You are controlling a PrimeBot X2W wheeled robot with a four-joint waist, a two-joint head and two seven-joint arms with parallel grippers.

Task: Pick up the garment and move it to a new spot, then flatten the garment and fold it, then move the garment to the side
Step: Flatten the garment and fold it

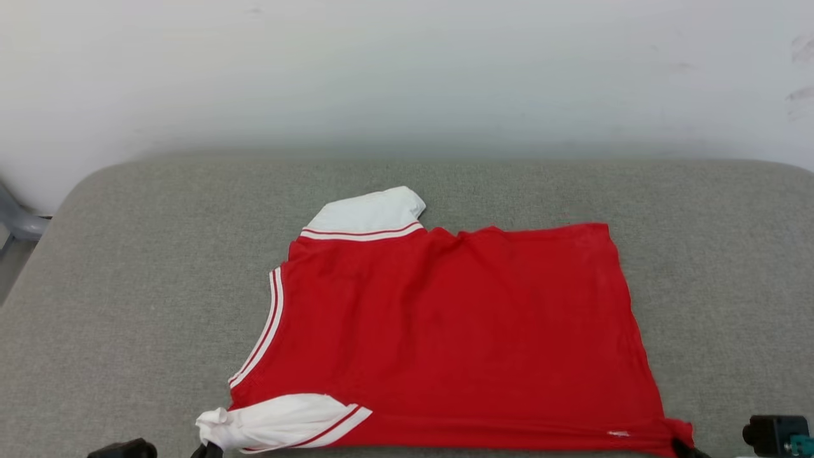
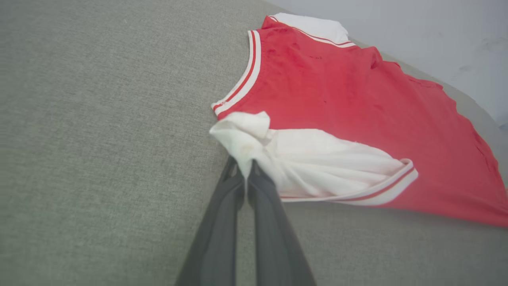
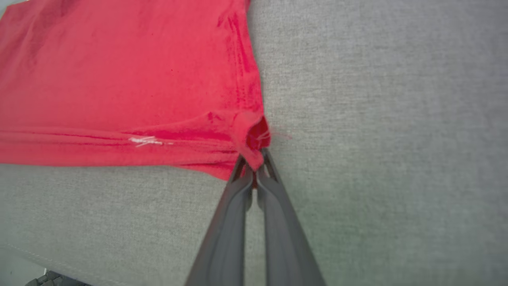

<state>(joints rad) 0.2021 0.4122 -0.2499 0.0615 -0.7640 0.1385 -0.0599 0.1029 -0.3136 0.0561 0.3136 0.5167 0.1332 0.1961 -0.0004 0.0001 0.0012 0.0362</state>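
1. Nearest, at the front edge of the grey cloth-covered surface (image 1: 127, 286), the left end effector (image 2: 247, 169) has its two dark fingers pressed together on a bunched tip of the near white sleeve (image 2: 317, 159). The bite is narrow, so lift gently or the cloth may slip out.
2. Level with it, the right end effector (image 3: 256, 167) is likewise closed, pinching the near hem corner (image 3: 250, 139) of the garment (image 1: 445, 331). Only a small nub of red cloth sits between the fingers, so I judge this the weaker hold.
3. Both holds lie on the same near edge, which suits folding that edge away from the robot. Raise both arms together and at equal height, so the edge between them hangs straight rather than slack.
4. Further in, the red body lies fairly flat on the surface, with the striped neckline trim (image 1: 270, 324) at the left and light wrinkles towards the far edge. No lettering shows on the upward face. Carry the near edge over high enough that the layer beneath is not dragged.
5. At the far edge, the other white sleeve (image 1: 372, 213) sticks out past the red body. Aim to land the near edge along the far one, sleeve over sleeve, before letting go.
6. Beyond that, bare surface runs to the pale wall (image 1: 407, 76), so there is room for the move.
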